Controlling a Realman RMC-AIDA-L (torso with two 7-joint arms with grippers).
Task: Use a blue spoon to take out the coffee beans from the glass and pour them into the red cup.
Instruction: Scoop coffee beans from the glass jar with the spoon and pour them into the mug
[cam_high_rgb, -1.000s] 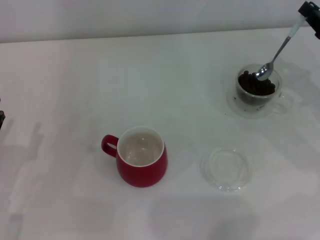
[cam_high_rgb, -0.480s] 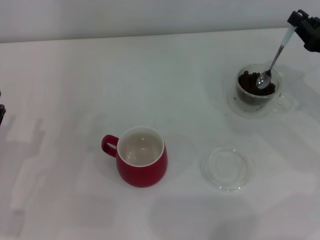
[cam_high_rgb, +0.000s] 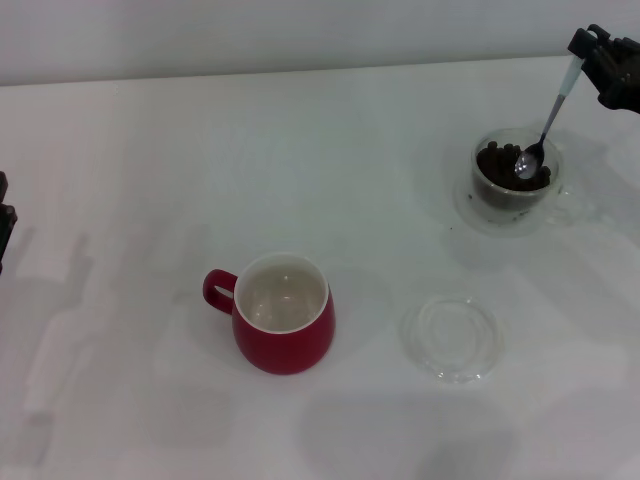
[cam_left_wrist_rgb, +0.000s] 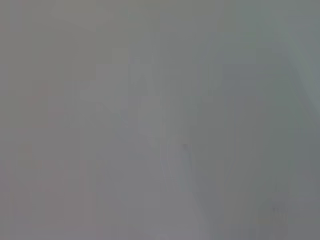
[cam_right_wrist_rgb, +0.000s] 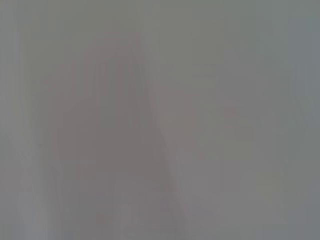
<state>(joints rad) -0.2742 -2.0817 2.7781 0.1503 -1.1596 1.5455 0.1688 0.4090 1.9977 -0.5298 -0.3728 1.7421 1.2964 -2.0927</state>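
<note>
The blue spoon (cam_high_rgb: 545, 125) hangs tilted over the glass (cam_high_rgb: 514, 180) at the far right of the white desk (cam_high_rgb: 300, 150), its pale handle gripped at the top by the right end effector (cam_high_rgb: 582, 52), which is closed on that handle near the upper right edge of the head view. Going from the largest thing down, the desk fills nearly the whole head view and carries everything else. The red cup (cam_high_rgb: 284, 325) stands upright near the middle of the desk toward the front, its loop handle pointing to the robot's left, its white inside showing nothing dark. To its right, well apart from it, lies a flat clear round dish (cam_high_rgb: 451, 337). The glass sits on its clear saucer far back on the right side, well apart from the red cup, and holds a dark heap of coffee beans (cam_high_rgb: 503, 163). The spoon's shiny bowl is down among the beans, on the heap's right side; whether any beans lie in the bowl is hard to make out at this range. The left end effector (cam_high_rgb: 4, 225) shows only as a dark sliver at the left edge of the head view, away from all the things, and I cannot tell how its fingers stand. Both wrist views show only a blank grey blur.
</note>
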